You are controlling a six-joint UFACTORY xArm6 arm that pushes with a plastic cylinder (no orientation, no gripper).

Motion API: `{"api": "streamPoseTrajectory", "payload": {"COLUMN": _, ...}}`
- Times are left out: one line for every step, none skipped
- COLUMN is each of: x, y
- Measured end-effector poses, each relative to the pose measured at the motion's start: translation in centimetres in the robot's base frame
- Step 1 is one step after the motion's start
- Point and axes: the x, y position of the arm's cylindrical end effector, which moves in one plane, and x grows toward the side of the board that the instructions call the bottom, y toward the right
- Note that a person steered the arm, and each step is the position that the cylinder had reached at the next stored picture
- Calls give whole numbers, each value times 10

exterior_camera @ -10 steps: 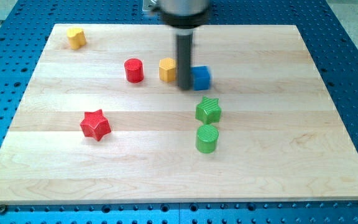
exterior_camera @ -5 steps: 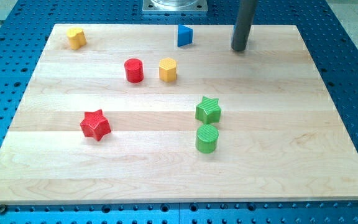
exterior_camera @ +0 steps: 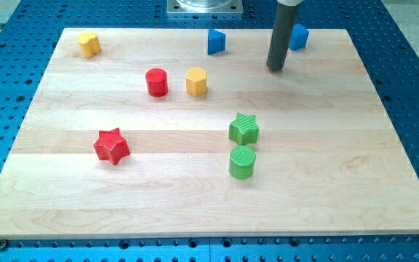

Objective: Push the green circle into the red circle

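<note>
The wooden bench (exterior_camera: pixel 384 145) is carrying everything, and the arm ending in the dark rod is the next biggest thing; my tip (exterior_camera: pixel 275 69) is resting toward the far right of the board, well apart from both task blocks. There is no hand on this rig, only the rod, so nothing is being grasped or released.

The green circle (exterior_camera: pixel 242 161) is sitting near the middle of the bench, on the near side, with the green star (exterior_camera: pixel 244 129) just beyond it, almost touching. The red circle (exterior_camera: pixel 156 82) is lying to the far left of them, with a yellow block (exterior_camera: pixel 196 81) just to its right.

The likeliest trouble, as I am judging it, is the green star: a push from the near right would be driving the green circle on a far-left diagonal, and a slightly off-centre contact could be dragging the star along or making the round block roll off the tip. The yellow block could also be blocking the last stretch beside the red circle.

The red star (exterior_camera: pixel 111 145) and the far-left yellow block (exterior_camera: pixel 88 44) seem out of the way. The blue block (exterior_camera: pixel 299 36) is partly hidden behind the rod, so its shape is hard to make out; the other blue block (exterior_camera: pixel 216 41) looks roughly triangular. The arm's upper part is cut off.
</note>
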Motion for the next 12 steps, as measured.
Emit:
{"api": "streamPoseTrajectory", "payload": {"x": 0, "y": -2}}
{"api": "streamPoseTrajectory", "payload": {"x": 8, "y": -8}}
{"api": "streamPoseTrajectory", "payload": {"x": 27, "y": -11}}
{"api": "streamPoseTrajectory", "payload": {"x": 130, "y": 45}}
{"api": "streamPoseTrajectory", "payload": {"x": 228, "y": 54}}
{"api": "streamPoseTrajectory", "payload": {"x": 240, "y": -19}}
{"api": "streamPoseTrajectory", "payload": {"x": 240, "y": -27}}
{"api": "streamPoseTrajectory", "payload": {"x": 240, "y": -27}}
{"api": "streamPoseTrajectory", "payload": {"x": 243, "y": -27}}
{"api": "streamPoseTrajectory", "payload": {"x": 258, "y": -32}}
{"api": "streamPoseTrajectory", "payload": {"x": 259, "y": -90}}
{"api": "streamPoseTrajectory", "payload": {"x": 242, "y": -116}}
